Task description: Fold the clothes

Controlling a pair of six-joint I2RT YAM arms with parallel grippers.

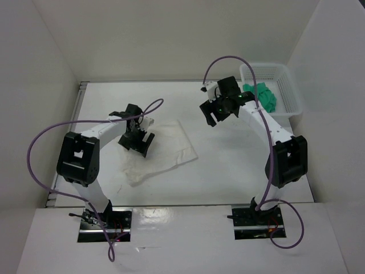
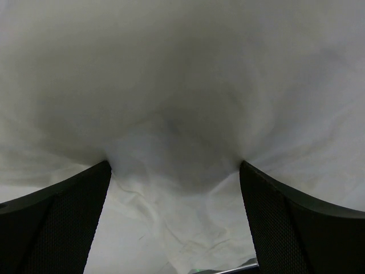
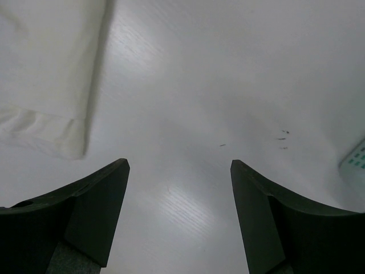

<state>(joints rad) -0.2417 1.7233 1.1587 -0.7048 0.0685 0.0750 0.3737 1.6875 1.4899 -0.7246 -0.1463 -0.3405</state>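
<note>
Overhead view: the white garment [image 1: 168, 149] lies flat on the surface [image 1: 228, 171], about 9 o'clock of centre. It is a rough four-sided packet, with one corner pointing to 4 o'clock.

My left gripper [image 1: 137, 145] is low over the garment's 10 o'clock part. From the left wrist the left gripper [image 2: 174, 165] has its jaws spread wide, with wrinkled cloth [image 2: 182, 103] filling everything between and beyond them. I cannot tell whether the tips press into it, and nothing is pinched.

My right gripper [image 1: 212, 114] is well apart from the garment, toward 1 o'clock. From the right wrist the right gripper [image 3: 178, 162] is spread with only bare surface [image 3: 228, 85] between the jaws. A hemmed corner of the garment [image 3: 45, 85] sits at 10 o'clock of that view.

Progress, my judgement:
- The garment looks compact and layered, so at least one fold seems done.
- The 7 o'clock edge is ragged and rumpled, and the outline is skewed.
- Probably left to do: another fold to tighten the packet, then squaring and smoothing.

The basket [image 1: 268, 66] is at the far 1 o'clock corner, with a green cloth [image 1: 263, 96] inside.

I can read no brand, tag or print on the garment, the basket or the arms.
</note>
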